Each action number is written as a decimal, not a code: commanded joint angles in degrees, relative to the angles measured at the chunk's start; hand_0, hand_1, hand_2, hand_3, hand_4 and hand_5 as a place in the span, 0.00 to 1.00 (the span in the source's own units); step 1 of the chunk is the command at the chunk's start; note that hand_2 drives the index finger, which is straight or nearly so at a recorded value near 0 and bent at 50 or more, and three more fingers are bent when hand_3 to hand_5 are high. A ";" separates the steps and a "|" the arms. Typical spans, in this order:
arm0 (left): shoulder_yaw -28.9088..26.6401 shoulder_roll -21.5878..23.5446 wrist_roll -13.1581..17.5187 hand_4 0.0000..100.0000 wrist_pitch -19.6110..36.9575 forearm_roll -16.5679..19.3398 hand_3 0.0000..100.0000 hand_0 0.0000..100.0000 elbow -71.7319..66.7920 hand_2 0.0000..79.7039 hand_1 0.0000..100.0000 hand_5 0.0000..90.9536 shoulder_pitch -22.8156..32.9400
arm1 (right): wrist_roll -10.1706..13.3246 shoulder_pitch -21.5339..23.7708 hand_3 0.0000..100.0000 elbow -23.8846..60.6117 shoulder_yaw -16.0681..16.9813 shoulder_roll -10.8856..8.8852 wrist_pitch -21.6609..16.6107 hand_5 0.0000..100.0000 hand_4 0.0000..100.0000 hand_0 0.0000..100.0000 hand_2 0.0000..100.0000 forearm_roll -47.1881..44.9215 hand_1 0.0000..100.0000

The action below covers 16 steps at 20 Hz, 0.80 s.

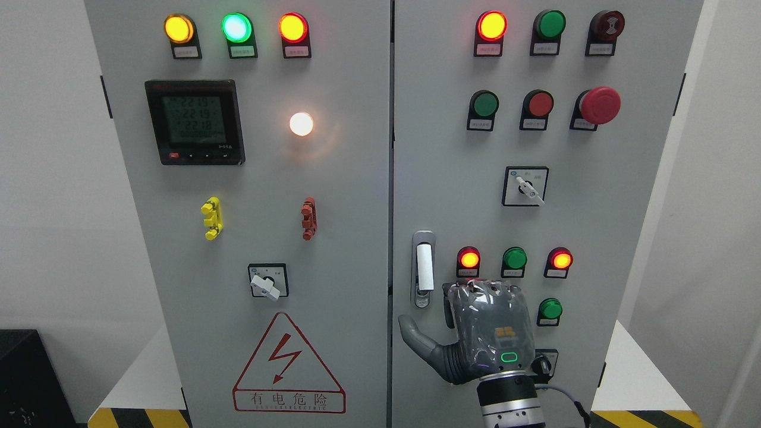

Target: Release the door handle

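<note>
door handle (423, 268) | right hand (475, 336) just beside, apart | fingers spread, holding nothing

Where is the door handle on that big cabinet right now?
In the head view, the door handle sits upright at the left edge of the right door, left of a lit red lamp and just above-left of the robot's right hand.

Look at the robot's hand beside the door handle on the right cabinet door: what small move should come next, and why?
Probably move the right hand to bring its thumb to the handle's lower end. Its thumb is spread and it sits just right of and below the door handle, apparently not gripping it, so release looks still to come; nearby buttons call for a careful approach.
</note>
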<state>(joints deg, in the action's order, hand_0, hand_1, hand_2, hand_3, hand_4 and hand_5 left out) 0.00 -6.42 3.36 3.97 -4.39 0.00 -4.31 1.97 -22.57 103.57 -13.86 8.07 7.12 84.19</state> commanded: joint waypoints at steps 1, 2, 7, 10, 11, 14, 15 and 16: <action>1.23 0.00 -0.03 0.01 -0.01 0.00 0.09 0.00 1.14 0.03 0.00 0.00 0.00 | -0.04 -1.33 1.00 -1.01 -0.12 0.02 0.26 0.91 1.00 0.08 0.92 -0.08 0.29; 1.23 0.00 -0.03 0.01 -0.01 0.00 0.09 0.00 1.14 0.03 0.00 0.00 0.00 | -0.04 -1.68 1.00 -1.35 -0.03 0.02 0.26 0.91 1.00 0.08 0.92 -0.08 0.29; 1.23 0.00 -0.03 0.01 -0.01 0.00 0.09 0.00 1.14 0.03 0.00 0.00 0.00 | -0.04 -4.41 1.00 -3.55 0.23 0.02 0.35 0.91 1.00 0.08 0.92 -0.08 0.30; 1.23 0.00 -0.03 0.01 -0.01 0.00 0.09 0.00 1.14 0.03 0.00 0.00 0.00 | -0.04 -4.59 1.00 -4.17 0.32 0.02 0.44 0.92 1.00 0.08 0.92 -0.08 0.30; 1.23 0.00 -0.03 0.01 -0.01 0.00 0.09 0.00 1.14 0.03 0.00 0.00 0.00 | -0.04 -4.59 1.00 -4.26 0.41 0.02 0.44 0.92 1.00 0.08 0.92 -0.08 0.30; 1.23 0.00 -0.03 0.01 -0.01 0.00 0.09 0.00 1.14 0.03 0.00 0.00 0.00 | -0.03 -4.94 1.00 -4.52 0.41 0.02 1.05 0.92 1.00 0.09 0.92 -0.08 0.30; 1.23 0.00 -0.03 0.01 -0.01 0.00 0.09 0.00 1.14 0.03 0.00 0.00 0.00 | -0.04 -5.11 1.00 -4.52 0.41 0.02 1.14 0.92 1.00 0.09 0.92 -0.08 0.30; 1.23 0.00 -0.03 0.01 -0.01 0.00 0.09 0.00 1.14 0.03 0.00 0.00 0.00 | 0.05 -5.29 1.00 -4.52 0.50 0.02 1.23 0.92 1.00 0.09 0.92 -0.08 0.30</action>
<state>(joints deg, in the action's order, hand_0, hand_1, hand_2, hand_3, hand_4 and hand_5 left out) 0.00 -6.42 3.37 3.97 -4.39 0.00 -4.31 1.94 -26.86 100.70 -13.62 8.08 8.00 84.12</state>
